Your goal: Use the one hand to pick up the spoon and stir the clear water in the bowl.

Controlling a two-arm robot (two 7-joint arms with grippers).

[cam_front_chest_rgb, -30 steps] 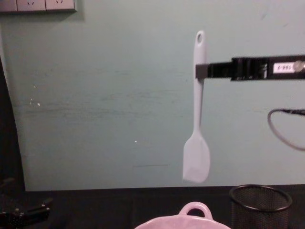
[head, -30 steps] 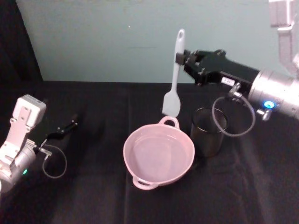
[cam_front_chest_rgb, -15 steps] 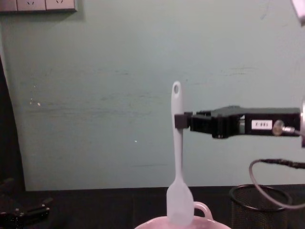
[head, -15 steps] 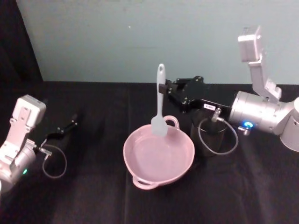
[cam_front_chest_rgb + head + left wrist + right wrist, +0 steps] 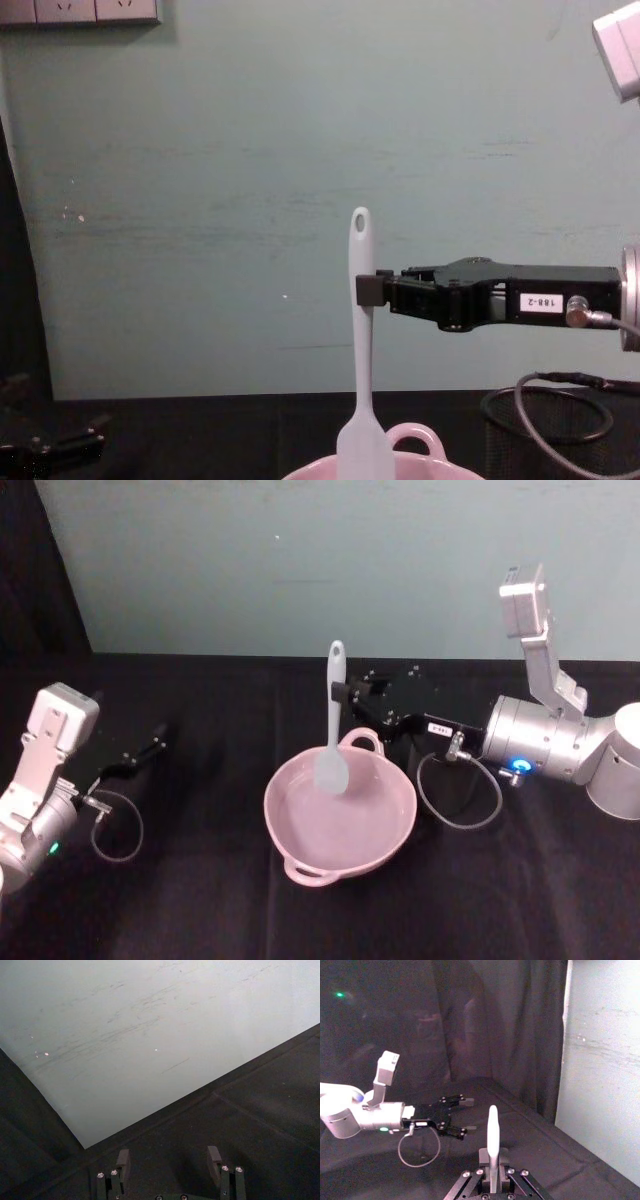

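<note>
1. Pickup is done: jaws of the right hand point(image 5: 345, 692) clamp the spoon point(image 5: 331, 730) by its upper handle.
2. Spoon head hangs below the jaws, inside the bowl point(image 5: 268, 805); the stirring is yet to do.
3. Parked well aside, the left gripper point(image 5: 158, 743) has its jaws apart.

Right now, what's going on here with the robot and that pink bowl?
The right gripper is shut on the handle of the white spoon, holding it upright with its flat head down inside the pink bowl, near the far rim. Whether the head touches the water is unclear. The left gripper is parked open, off to the left.
</note>
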